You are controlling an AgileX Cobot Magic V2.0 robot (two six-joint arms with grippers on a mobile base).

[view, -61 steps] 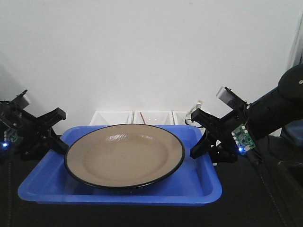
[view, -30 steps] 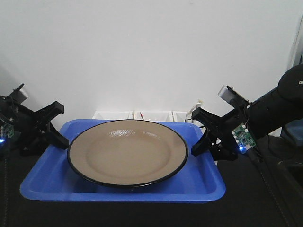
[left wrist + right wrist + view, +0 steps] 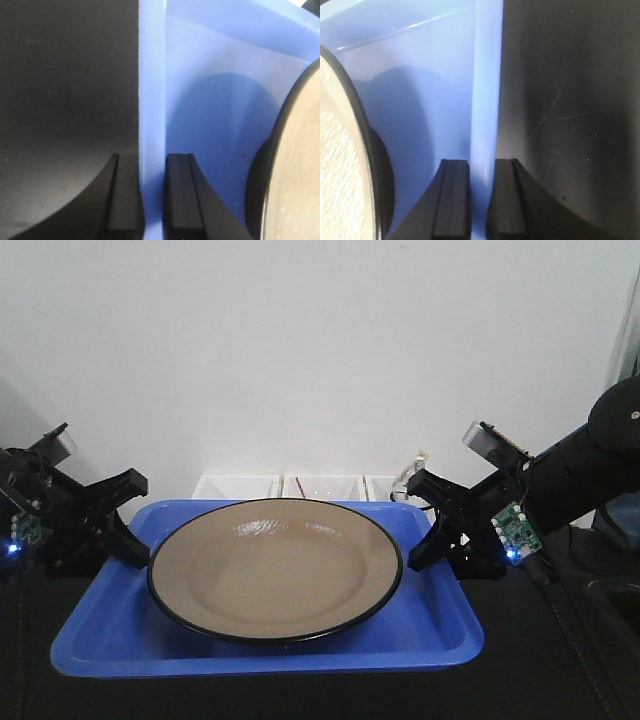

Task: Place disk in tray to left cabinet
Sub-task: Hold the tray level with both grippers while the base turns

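Observation:
The tan disk [image 3: 275, 568] with a thin black rim lies flat in the blue tray [image 3: 440, 625] and fills most of it. My left gripper [image 3: 135, 540] is shut on the tray's left rim, and my right gripper [image 3: 420, 540] is shut on its right rim. In the left wrist view the left gripper [image 3: 152, 160] pinches the rim [image 3: 151, 100], with the disk's edge [image 3: 300, 165] at the right. In the right wrist view the right gripper [image 3: 481, 165] pinches the rim [image 3: 487, 75], with the disk [image 3: 340, 150] at the left. The cabinet is out of view.
Three small white bins [image 3: 320, 487] stand against the white wall just behind the tray. A black surface [image 3: 560, 660] lies under and around the tray. The dark right arm [image 3: 590, 470] reaches in from the right edge.
The tray with the disk has shifted a little to the right, still held at both ends. The left gripper moved right with it; the right gripper barely moved.

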